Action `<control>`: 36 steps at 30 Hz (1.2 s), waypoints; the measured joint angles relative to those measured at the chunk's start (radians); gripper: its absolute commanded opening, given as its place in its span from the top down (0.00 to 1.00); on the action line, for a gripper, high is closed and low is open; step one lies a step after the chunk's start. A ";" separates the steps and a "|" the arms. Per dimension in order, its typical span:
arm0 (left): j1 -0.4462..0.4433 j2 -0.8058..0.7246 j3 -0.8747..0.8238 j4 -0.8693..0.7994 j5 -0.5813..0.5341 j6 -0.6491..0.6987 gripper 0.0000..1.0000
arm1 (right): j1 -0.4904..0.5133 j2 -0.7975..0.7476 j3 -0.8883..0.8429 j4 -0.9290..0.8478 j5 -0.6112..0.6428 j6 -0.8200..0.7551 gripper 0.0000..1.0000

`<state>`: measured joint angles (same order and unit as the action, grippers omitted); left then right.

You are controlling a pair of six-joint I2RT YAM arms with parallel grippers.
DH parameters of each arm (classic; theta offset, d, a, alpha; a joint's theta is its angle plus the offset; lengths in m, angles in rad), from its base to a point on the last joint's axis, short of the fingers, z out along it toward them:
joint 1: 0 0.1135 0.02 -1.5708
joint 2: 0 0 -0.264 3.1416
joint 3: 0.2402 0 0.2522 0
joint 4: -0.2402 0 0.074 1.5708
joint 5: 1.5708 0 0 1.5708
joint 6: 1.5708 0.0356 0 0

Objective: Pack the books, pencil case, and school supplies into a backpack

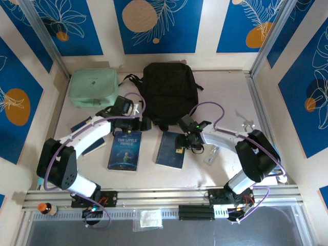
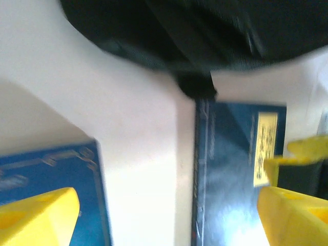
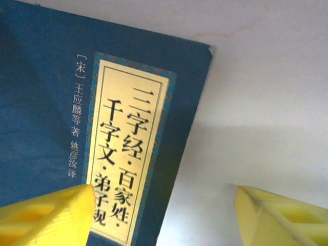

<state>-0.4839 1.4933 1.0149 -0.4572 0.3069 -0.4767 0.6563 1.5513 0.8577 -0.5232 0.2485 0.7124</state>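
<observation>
**A:** Where is the left end effector (image 1: 139,123)?

**B:** Just off the near edge of the backpack (image 1: 169,89), which lies flat on the table (image 1: 230,92). Its yellow fingers (image 2: 43,215) stand wide apart and hold nothing.

**A:** And the books?

**B:** All three lie flat and apart from each other. The blue book (image 1: 124,150) is beneath that end effector's left finger and the navy book (image 1: 170,149) beneath its right one. A strip of bare table runs between them.

**A:** The right end effector (image 1: 187,139)?

**B:** It hangs over the navy book's far right corner, open and empty, at a narrower spread than the left. One finger (image 3: 48,215) sits over the cover by the yellow title label, the other over bare table.

**A:** The school supplies?

**B:** The clear plastic piece (image 1: 211,155) lies on the table just right of the right end effector, near its arm. The mint green case (image 1: 94,87) is well to the left of the left end effector, beside the backpack.
</observation>
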 measured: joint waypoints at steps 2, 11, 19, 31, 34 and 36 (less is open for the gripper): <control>-0.059 0.002 -0.030 0.012 0.003 -0.023 0.15 | -0.014 -0.021 -0.019 0.013 -0.029 0.035 0.43; -0.202 0.067 -0.104 0.152 0.000 -0.145 0.39 | -0.040 -0.027 -0.054 0.042 -0.093 0.130 0.67; -0.209 0.148 -0.105 0.202 0.018 -0.195 0.56 | -0.050 -0.008 -0.054 0.062 -0.126 0.153 0.76; -0.212 0.228 -0.136 0.304 0.063 -0.255 0.63 | -0.059 0.005 -0.053 0.075 -0.158 0.153 0.80; -0.212 0.228 -0.145 0.324 0.071 -0.274 0.67 | -0.059 0.011 -0.053 0.087 -0.166 0.153 0.81; -0.212 0.228 -0.156 0.351 0.080 -0.287 0.69 | -0.060 0.012 -0.052 0.092 -0.171 0.154 0.81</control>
<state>-0.6956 1.7210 0.8585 -0.1062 0.3874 -0.7635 0.5964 1.5635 0.8055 -0.4313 0.0776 0.8665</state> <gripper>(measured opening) 0.323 0.193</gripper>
